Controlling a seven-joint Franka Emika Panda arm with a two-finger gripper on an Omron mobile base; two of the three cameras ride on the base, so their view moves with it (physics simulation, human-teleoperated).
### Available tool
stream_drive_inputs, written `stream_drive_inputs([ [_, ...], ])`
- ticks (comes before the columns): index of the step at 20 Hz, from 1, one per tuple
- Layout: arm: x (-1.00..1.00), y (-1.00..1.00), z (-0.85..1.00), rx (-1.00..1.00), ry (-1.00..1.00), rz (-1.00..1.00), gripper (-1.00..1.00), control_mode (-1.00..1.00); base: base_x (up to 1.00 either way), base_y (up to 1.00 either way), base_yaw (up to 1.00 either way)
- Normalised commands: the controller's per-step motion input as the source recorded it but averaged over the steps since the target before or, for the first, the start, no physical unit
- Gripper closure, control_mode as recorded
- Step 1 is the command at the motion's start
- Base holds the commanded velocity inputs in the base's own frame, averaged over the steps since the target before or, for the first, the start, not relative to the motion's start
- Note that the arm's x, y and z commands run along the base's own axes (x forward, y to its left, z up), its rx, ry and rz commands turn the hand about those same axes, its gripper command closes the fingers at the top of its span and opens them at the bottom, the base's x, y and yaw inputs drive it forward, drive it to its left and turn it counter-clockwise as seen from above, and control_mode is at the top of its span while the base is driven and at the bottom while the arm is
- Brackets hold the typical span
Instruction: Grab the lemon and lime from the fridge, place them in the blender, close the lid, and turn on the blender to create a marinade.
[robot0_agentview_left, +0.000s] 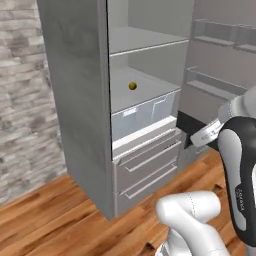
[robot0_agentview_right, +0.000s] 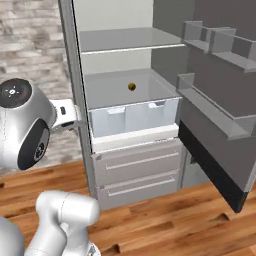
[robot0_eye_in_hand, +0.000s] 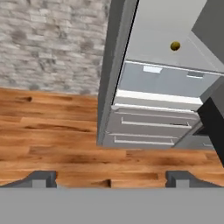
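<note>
Open fridge, lemon on a shelf, gripper empty and well short of it.

Nearest, the gripper (robot0_eye_in_hand: 111, 177) has its fingers spread wide and holds nothing, above the wood floor (robot0_eye_in_hand: 48, 131). Beyond it stands the fridge (robot0_agentview_left: 80, 100), door (robot0_agentview_right: 220, 100) swung open to the right. Farthest, the lemon (robot0_agentview_right: 131, 86) sits on the shelf above the translucent drawers (robot0_agentview_right: 132, 117); it is round, with no clear long axis. No writing is readable.

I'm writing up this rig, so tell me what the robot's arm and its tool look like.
The arm has glossy white rounded segments with dark grey to black joint sections; one joint cap carries small markings. The tool has two small dark grey blocky fingertips. No cables show.
</note>
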Motion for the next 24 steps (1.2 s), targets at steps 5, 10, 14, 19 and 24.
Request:
stream_drive_inputs([
  [5,0.00,0.00,0.00,0.00,0.00,0.00,-1.00,1.00,1.00,-0.43,-0.20],
  [10,0.00,0.00,0.00,0.00,0.00,0.00,-1.00,1.00,1.00,-0.17,0.27],
  [14,0.00,0.00,0.00,0.00,0.00,0.00,-1.00,1.00,1.00,-0.47,0.45],
  [19,0.00,0.00,0.00,0.00,0.00,0.00,-1.00,1.00,0.73,-0.67,0.44],
  [24,0.00,0.00,0.00,0.00,0.00,0.00,-1.00,1.00,0.00,-0.27,0.16],
])
